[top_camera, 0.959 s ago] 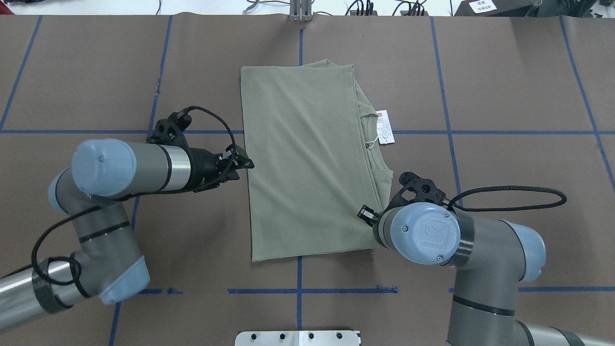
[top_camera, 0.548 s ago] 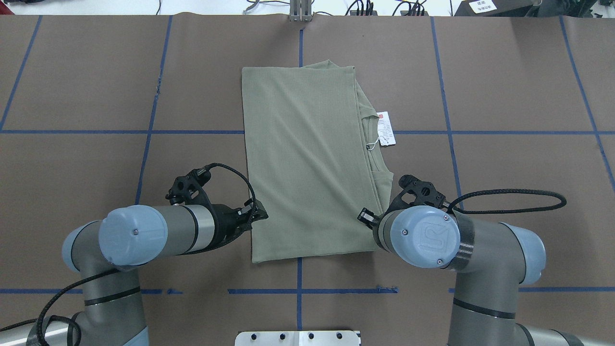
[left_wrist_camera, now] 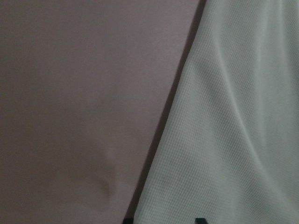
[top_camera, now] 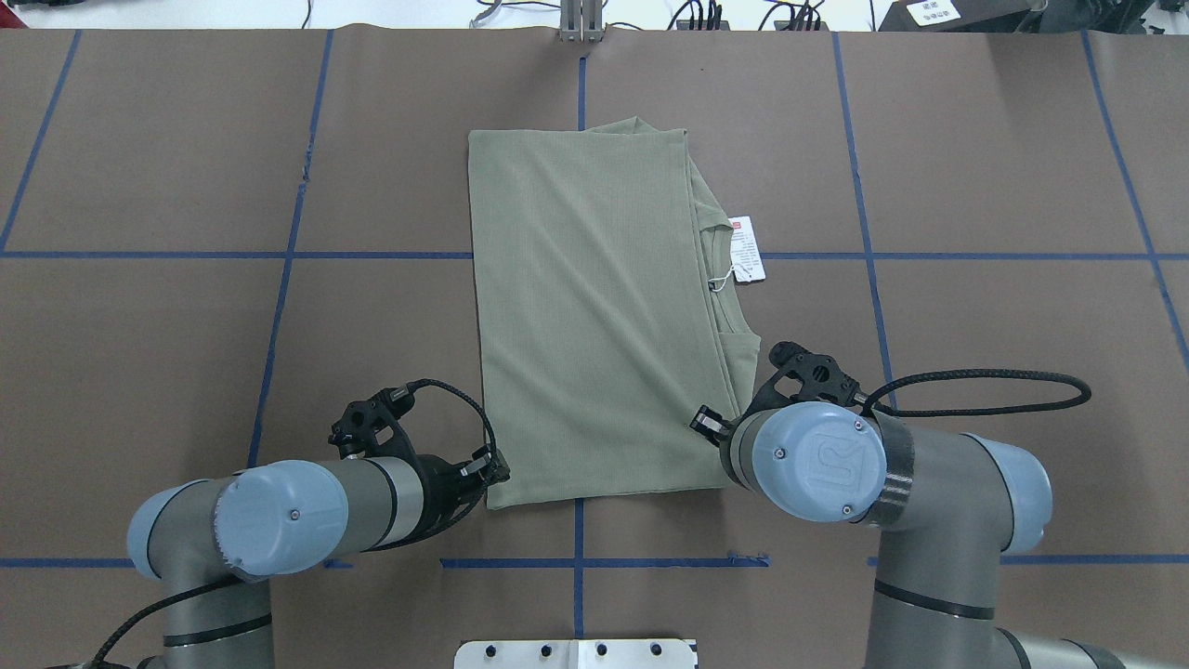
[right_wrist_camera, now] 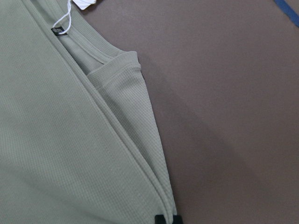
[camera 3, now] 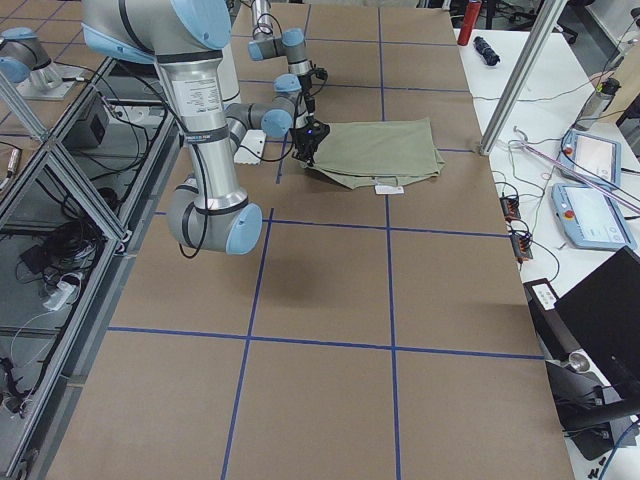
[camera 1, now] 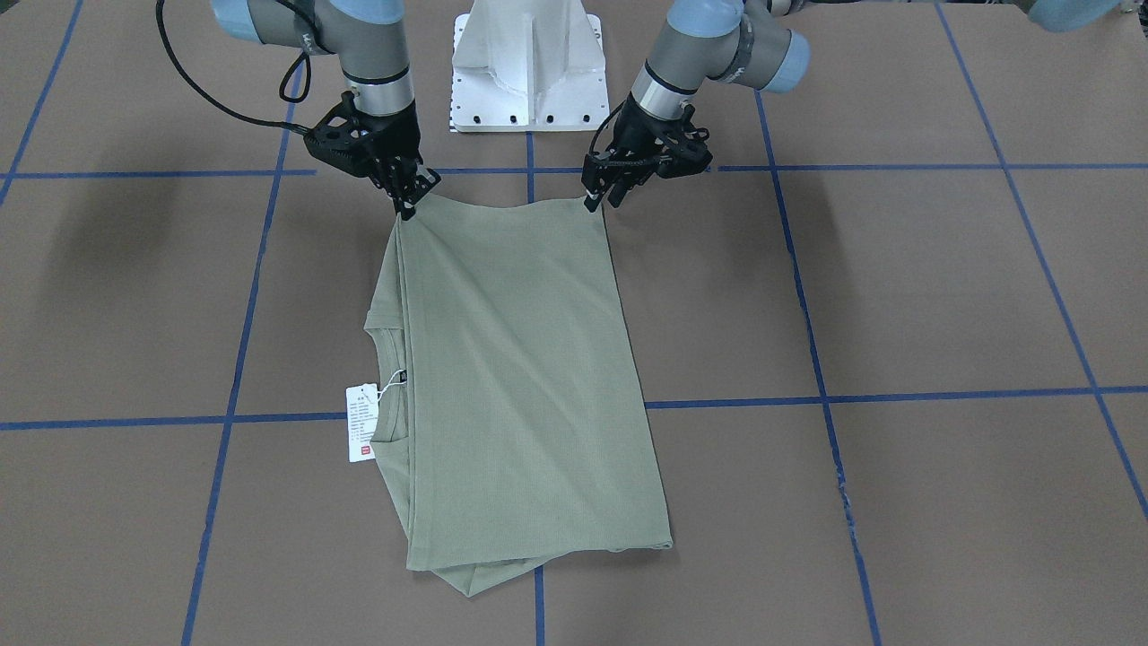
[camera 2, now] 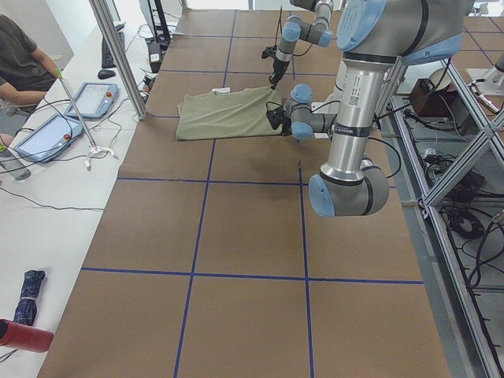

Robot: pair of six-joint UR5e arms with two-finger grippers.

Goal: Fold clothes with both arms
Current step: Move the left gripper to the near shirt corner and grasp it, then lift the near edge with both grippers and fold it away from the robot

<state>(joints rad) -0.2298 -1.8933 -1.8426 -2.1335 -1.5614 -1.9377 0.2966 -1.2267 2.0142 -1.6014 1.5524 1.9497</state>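
Note:
The olive-green shirt (top_camera: 594, 316) lies folded into a long rectangle on the brown table, its neckline and white hang tag (top_camera: 746, 248) on the right edge. My left gripper (top_camera: 497, 472) sits at the shirt's near-left corner. The left wrist view shows its fingertips wide apart, so it is open, with the shirt's edge (left_wrist_camera: 233, 116) between them. My right gripper (camera 1: 405, 199) is at the near-right corner, mostly hidden under its wrist in the overhead view. In the right wrist view its fingertips (right_wrist_camera: 161, 218) stand close together, shut on the layered corner of the shirt (right_wrist_camera: 56, 140).
Blue tape lines cross the table. The white base plate (top_camera: 576, 653) sits at the near edge between the arms. The right arm's black cable (top_camera: 1003, 386) loops out to the right. A seated person (camera 2: 20, 63) and tablets (camera 2: 47, 134) are on the side bench.
My left arm has swept toward the robot along the shirt's left edge, from mid-edge to the near-left corner. The right arm and the shirt have stayed put.

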